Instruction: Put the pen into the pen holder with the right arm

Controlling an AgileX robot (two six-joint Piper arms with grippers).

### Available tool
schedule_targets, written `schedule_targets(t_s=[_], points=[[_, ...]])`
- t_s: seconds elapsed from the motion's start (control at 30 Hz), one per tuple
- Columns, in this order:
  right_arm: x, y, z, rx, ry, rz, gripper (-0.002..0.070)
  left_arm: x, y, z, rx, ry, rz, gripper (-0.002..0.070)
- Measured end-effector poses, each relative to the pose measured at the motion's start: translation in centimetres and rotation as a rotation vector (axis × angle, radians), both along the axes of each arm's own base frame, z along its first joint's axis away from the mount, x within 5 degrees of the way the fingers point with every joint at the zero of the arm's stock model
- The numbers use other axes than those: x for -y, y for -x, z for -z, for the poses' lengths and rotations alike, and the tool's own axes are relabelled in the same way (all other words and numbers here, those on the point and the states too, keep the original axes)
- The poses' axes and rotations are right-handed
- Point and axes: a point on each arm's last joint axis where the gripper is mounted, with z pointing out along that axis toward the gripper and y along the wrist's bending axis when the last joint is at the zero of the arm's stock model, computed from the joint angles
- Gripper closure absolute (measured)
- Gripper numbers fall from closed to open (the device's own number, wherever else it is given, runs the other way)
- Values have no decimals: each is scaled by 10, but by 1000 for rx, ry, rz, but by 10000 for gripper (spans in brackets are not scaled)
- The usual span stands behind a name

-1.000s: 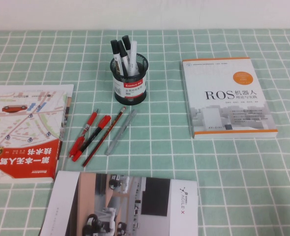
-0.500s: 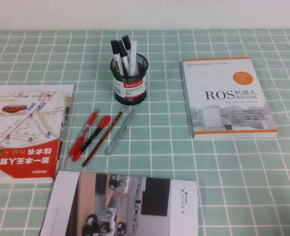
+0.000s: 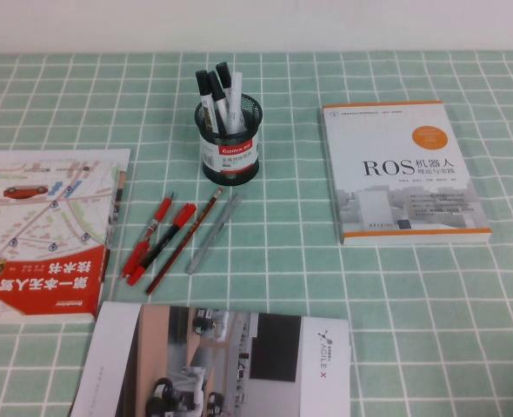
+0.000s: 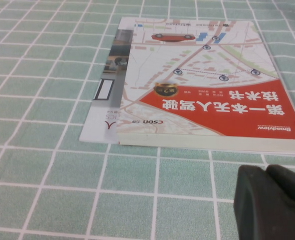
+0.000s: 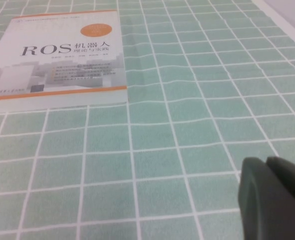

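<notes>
Right gripper (image 5: 266, 175), left gripper (image 4: 268, 181): far from pen (image 3: 236, 90)

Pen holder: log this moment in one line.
pen holder: upright, holds markers | left gripper: near red book | right gripper: near ROS book

I log the table cover (image 3: 413, 295) as soft green-and-white checked cloth, matt, faintly rippled in the right wrist view. Pen holder (image 3: 229, 139): black wire mesh, metal by its look, with a glossy red-and-white paper label; the markers (image 3: 220, 97) in it, red pens (image 3: 156, 236) and translucent grey pen (image 3: 213, 233) look like smooth plastic. The ROS book (image 3: 402, 172), red map book (image 3: 43, 233) and brochure (image 3: 222, 365) have smooth, lightly sheened paper covers, and I note matt dark plastic on the left gripper (image 4: 272, 202) and right gripper (image 5: 275, 195).
</notes>
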Motion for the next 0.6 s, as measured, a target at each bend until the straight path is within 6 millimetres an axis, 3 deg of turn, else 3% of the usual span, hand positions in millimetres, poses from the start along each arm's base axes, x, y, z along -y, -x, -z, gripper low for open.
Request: schedule_targets(t_s=[0.6], points=[[-5,0,0,-5,37,-65,695,0,0,0,0,0,0,679]])
